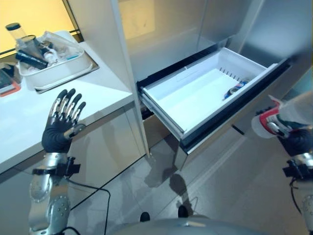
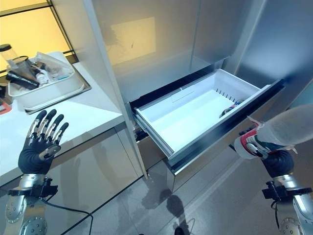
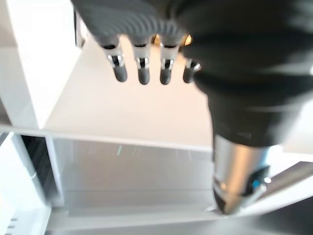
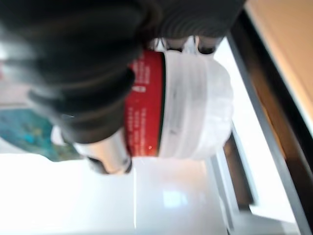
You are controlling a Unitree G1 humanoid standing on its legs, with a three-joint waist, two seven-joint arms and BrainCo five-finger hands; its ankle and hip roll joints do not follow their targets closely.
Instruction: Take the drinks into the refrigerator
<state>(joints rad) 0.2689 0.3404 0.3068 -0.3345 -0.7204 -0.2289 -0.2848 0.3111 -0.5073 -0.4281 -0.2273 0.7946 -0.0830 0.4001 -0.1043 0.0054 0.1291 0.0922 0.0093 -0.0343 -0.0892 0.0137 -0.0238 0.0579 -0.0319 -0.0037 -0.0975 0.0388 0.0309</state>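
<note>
Silver-fingered left hand (image 1: 62,123): raised over white counter (image 1: 29,132), fingers straight and spread, holding nothing. White drawer (image 1: 195,95): pulled out, blue-labelled bottle (image 1: 236,88) lying inside. Right hand (image 2: 274,155): curled round clear plastic bottle (image 2: 274,132), red label, print unreadable, long axis tilted, near drawer front.

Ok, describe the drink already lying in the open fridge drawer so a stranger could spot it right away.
Find the white pulled-out drawer low in the refrigerator. At its far right side lies a dark bottle with a blue and red label. The other drink, a clear bottle with a red band, is outside, held in the right robot hand.
</note>
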